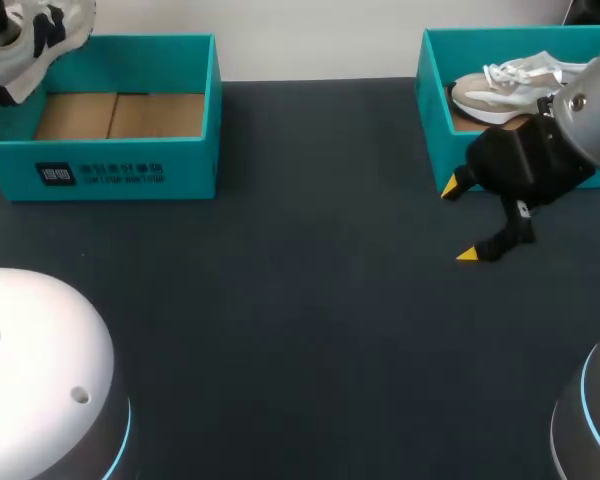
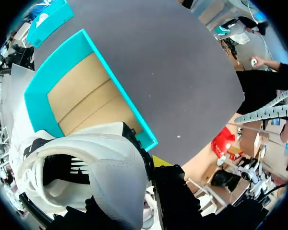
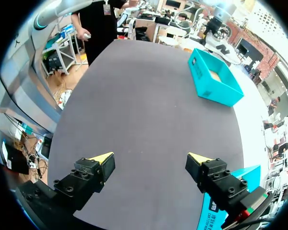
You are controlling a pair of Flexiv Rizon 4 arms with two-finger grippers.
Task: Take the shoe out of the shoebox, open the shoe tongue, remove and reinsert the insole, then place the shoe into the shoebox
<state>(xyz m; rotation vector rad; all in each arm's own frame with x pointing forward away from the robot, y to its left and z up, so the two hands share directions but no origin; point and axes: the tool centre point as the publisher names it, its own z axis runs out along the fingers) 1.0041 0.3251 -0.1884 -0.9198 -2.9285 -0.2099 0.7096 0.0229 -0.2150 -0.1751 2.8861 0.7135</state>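
Observation:
A white shoe (image 2: pixel 86 163) with black accents hangs above the left teal shoebox (image 1: pixel 110 170), whose cardboard floor is bare. My left gripper (image 2: pixel 132 189) is shut on this shoe's side; one yellow fingertip (image 2: pixel 161 160) shows beside it, the other is hidden. In the head view the shoe (image 1: pixel 30 40) sits at the far left corner, over the box's left end. A second, beige and white shoe (image 1: pixel 505 85) lies in the right teal shoebox (image 1: pixel 435 120). My right gripper (image 1: pixel 458 220) stands open and empty just in front of that box, its fingertips (image 3: pixel 103 157) wide apart over the dark table.
The dark tabletop (image 1: pixel 300 300) stretches between the two boxes. From the right wrist, the left shoebox (image 3: pixel 215 79) lies far ahead and a corner of the right shoebox (image 3: pixel 221 203) is beside one finger.

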